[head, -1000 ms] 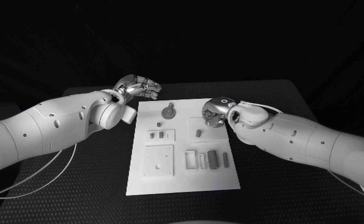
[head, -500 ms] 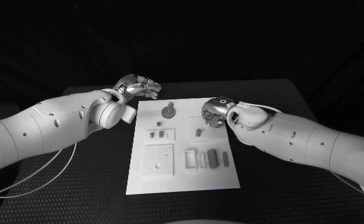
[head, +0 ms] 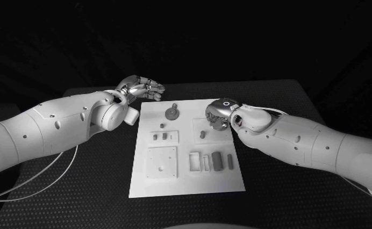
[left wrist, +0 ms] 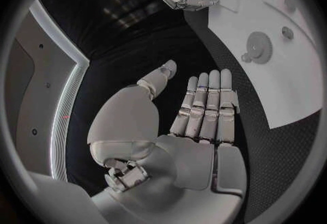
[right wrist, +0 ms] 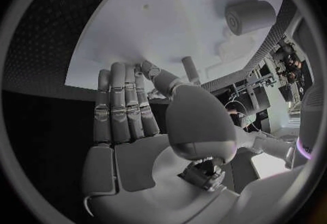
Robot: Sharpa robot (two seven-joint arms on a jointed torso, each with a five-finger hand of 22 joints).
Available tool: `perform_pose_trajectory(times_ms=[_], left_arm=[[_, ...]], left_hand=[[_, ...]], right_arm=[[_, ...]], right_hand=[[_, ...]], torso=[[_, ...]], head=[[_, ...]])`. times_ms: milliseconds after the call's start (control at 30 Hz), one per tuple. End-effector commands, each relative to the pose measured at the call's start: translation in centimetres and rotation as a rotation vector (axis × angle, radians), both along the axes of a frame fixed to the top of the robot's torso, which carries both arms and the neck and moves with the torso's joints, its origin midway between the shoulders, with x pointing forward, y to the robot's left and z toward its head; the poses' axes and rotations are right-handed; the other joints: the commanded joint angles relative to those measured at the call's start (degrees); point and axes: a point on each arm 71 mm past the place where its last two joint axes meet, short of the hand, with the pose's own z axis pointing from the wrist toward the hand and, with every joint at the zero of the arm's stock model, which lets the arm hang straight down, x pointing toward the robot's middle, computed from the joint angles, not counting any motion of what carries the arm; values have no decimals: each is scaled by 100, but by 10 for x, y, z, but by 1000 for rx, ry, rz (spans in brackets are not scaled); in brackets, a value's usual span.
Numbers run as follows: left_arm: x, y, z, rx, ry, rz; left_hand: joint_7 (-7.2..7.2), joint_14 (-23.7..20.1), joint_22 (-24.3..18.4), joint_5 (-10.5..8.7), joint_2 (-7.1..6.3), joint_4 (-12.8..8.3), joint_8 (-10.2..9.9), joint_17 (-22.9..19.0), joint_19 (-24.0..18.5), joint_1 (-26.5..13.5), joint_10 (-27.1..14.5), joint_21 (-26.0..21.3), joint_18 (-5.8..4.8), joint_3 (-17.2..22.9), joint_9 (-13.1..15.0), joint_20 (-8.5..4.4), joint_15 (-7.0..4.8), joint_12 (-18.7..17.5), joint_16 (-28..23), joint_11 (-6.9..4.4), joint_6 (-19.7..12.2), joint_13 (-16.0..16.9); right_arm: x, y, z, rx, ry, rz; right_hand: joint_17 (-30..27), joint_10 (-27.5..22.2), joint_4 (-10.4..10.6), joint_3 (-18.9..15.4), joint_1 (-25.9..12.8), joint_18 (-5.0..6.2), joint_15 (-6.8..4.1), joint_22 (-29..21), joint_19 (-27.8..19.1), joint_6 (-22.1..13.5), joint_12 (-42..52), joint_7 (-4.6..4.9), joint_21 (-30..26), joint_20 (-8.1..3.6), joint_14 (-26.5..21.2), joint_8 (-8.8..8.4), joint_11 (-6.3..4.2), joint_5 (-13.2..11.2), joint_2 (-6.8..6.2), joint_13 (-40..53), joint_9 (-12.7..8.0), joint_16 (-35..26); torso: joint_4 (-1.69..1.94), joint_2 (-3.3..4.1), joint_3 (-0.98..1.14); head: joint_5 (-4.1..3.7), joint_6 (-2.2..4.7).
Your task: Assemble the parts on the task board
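Little is being changed since earlier: the silver right hand (head: 219,115), apparently empty with fingers together, is being held over the white rectangular task board's (head: 186,183) right edge, slightly nearer the small grey parts (head: 217,161). The silver left hand (head: 142,88), fingers curled, is being kept off its far-left corner.

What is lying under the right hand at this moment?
Under the right hand lies the white task board; a small grey peg shows beside its fingers. The board directly beneath the palm is covered.

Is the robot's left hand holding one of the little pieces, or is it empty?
Empty. The left hand is off the board, its fingers partly curled with nothing between them.
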Motion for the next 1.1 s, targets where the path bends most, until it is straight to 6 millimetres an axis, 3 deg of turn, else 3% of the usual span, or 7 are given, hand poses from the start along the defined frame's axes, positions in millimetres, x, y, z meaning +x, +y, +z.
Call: perform_pose_trajectory(times_ms=[33,400,1100], left_arm=[[0,-3,1,-10,4,-15],[1,-2,1,-6,4,-5],[2,-1,1,-4,5,-2]], left_hand=[[12,-18,10,-23,22,5,10,9,-28,-39,-39,-11,87,-22,-6,0,21,-17,-36,9,-39,-9],[12,-11,17,-21,29,9,14,18,-29,-35,-38,-6,91,-20,-7,1,20,-14,-40,8,-39,-14],[13,-2,29,-20,31,26,18,35,-31,-47,-37,1,95,-26,-10,4,20,-8,-49,8,-42,-23]], right_arm=[[-12,-4,-26,-100,80,-2],[-13,-2,-22,-64,39,5],[-12,-5,-13,-10,12,1]], right_hand=[[18,59,-6,45,86,61,-20,18,75,63,-53,-17,30,-9,52,41,-12,6,-17,-74,-1,42],[85,242,-5,76,151,61,-102,57,266,175,-15,-64,102,-87,230,103,-91,6,-91,-12,30,101],[105,289,-4,83,146,61,-123,65,315,202,-8,-76,110,-107,275,121,-113,6,-111,21,48,106]], torso=[[-4,2,-3],[1,2,3],[-6,1,3]], head=[[-5,1],[-12,4],[13,3]])
